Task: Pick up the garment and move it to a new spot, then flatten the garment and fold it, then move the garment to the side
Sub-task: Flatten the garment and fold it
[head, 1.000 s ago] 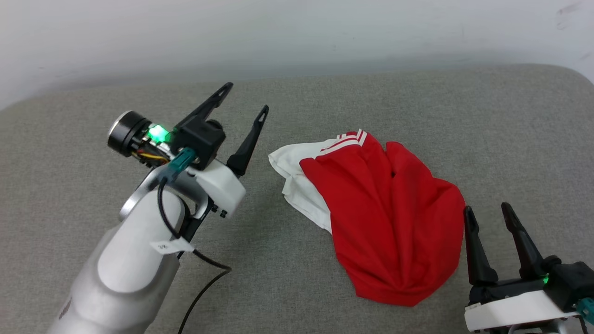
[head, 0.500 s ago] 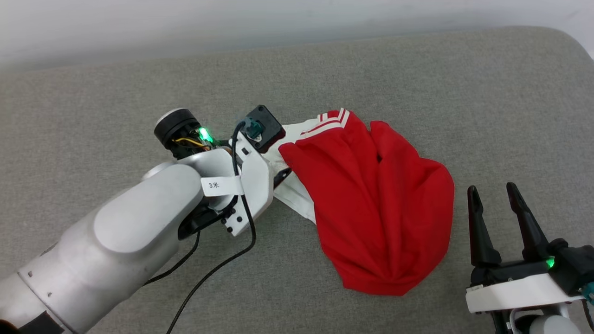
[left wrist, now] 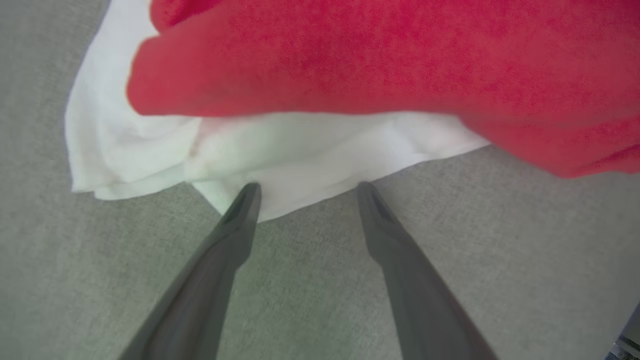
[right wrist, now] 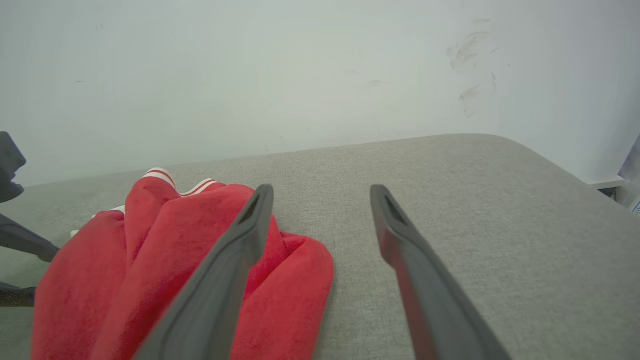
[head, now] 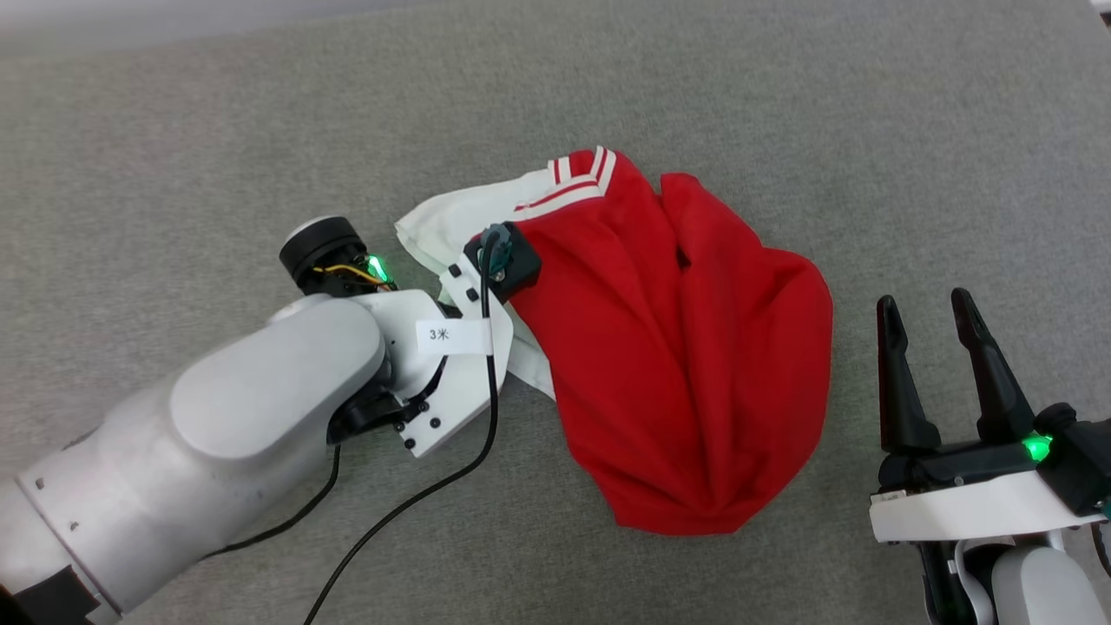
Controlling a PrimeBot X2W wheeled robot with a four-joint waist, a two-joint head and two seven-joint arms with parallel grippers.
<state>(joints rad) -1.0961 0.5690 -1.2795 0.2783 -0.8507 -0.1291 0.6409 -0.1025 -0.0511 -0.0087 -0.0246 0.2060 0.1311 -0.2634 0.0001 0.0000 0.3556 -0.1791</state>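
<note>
i've got open grey padded surface (head: pixel 217 130) on every side, and its far edge meets the wall (right wrist: pixel 250 75) and rounds off at the right corner. the garment (head: pixel 694 365) lies crumpled mid-surface, red body over a white sleeve. my left fingers (left wrist: pixel 235 235) are spread, tips down at the sleeve's white edge (touching or just short, i can't tell). my right fingers (head: pixel 903 391) stand spread and empty — just right of the red heap, apart from it.

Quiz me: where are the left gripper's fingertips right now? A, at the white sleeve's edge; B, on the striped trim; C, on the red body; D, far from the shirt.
A: the left wrist view shows the open left gripper with both tips at the edge of the white sleeve of the garment.
</note>
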